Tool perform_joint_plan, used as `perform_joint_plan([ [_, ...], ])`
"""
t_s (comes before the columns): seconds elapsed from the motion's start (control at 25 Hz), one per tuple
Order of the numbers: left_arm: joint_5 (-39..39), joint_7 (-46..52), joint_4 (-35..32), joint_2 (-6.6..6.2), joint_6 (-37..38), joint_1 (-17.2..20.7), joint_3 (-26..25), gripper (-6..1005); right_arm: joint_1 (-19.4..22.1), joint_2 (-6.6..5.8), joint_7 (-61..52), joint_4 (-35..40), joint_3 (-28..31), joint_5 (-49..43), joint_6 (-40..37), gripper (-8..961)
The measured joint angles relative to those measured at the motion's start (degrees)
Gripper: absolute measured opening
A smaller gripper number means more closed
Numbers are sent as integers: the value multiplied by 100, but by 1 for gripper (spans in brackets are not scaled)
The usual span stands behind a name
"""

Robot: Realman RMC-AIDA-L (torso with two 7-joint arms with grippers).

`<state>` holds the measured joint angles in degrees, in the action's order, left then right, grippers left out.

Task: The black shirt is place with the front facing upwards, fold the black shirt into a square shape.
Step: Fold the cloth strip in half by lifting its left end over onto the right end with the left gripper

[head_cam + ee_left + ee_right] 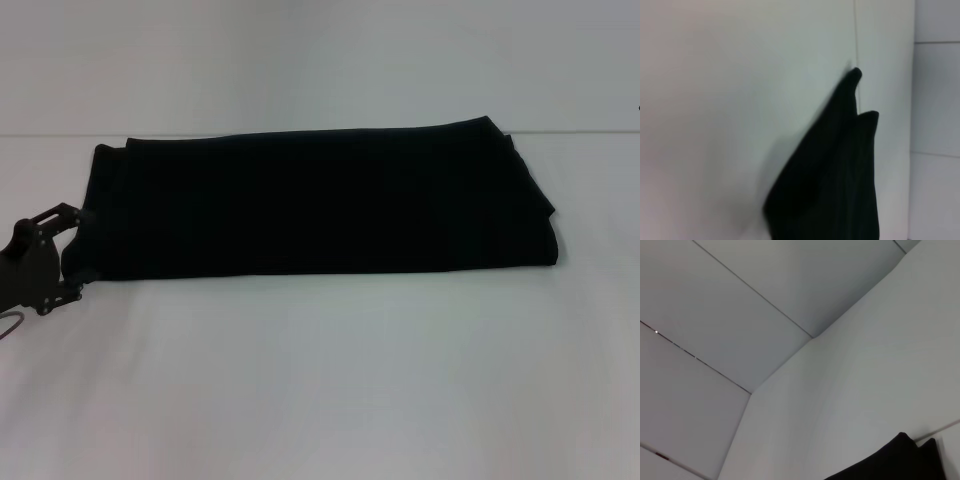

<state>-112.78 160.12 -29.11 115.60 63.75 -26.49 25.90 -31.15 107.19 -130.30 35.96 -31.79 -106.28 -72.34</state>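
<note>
It looks like a robot test room or lab rather than anyone's home. A plain white table (320, 380) fills the space ahead, backed by bare pale wall panels (715, 315) with thin seams between them. No furniture or decoration shows, only a black robot arm (35, 265) at the table's left edge.

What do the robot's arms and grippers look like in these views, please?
Only the left gripper shows, at the black shirt's left end: black angular metal linkage with small pale screws and a thin pale cable loop below. The right gripper is out of view.
</note>
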Motion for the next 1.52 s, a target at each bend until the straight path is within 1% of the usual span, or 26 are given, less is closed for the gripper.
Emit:
perform_joint_plan([
  [0.24,-4,138,119,-38,-291,11,-1,806,35,-3,-15,-18,6,27,-3,793],
  [0.92,-10,257,387,-84,-670,-59,37,805,55,-5,-12,-37,77,38,42,793],
  [1.24,-80,224,679,-133,-983,-337,29,804,67,-22,-2,-97,78,8,54,793],
  [1.4,-50,130,660,-121,-1015,-600,16,807,66,-29,3,-106,77,4,55,792],
  [1.52,63,-118,626,-155,-978,-816,-9,808,64,-31,13,-109,77,4,64,792],
])
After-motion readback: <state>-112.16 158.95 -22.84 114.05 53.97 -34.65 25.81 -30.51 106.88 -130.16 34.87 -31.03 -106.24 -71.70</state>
